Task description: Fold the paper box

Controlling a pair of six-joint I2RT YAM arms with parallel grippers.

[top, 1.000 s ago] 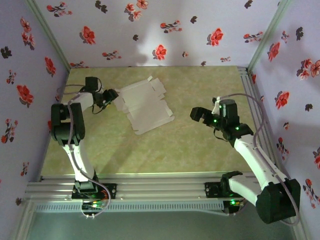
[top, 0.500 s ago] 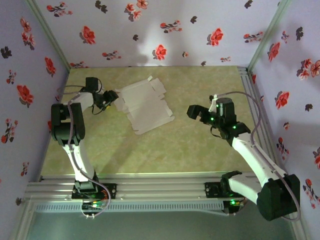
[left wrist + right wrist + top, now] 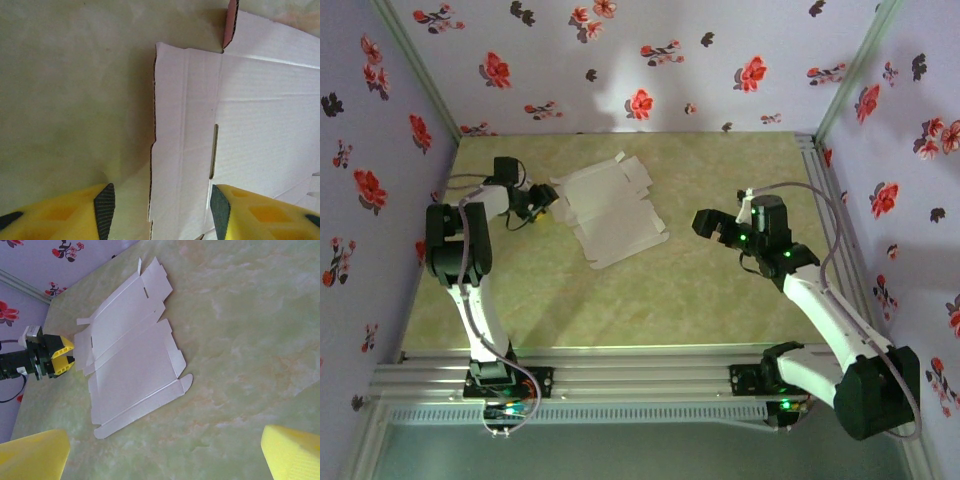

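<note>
Since a second ago the left gripper (image 3: 542,203) has crept in against the left edge of the paper box (image 3: 610,215), and the right gripper (image 3: 708,225) has drifted slightly leftward. The left arm folds back on itself, wrist low, fingers spread to either side of the sheet's edge; whether they touch it is hard to tell. The right arm reaches forward, jaws wide apart, well clear of the box. The sheet lies flat, whitish face up, toward the table's (image 3: 720,290) far-left corner, one tab (image 3: 231,22) showing pink.
</note>
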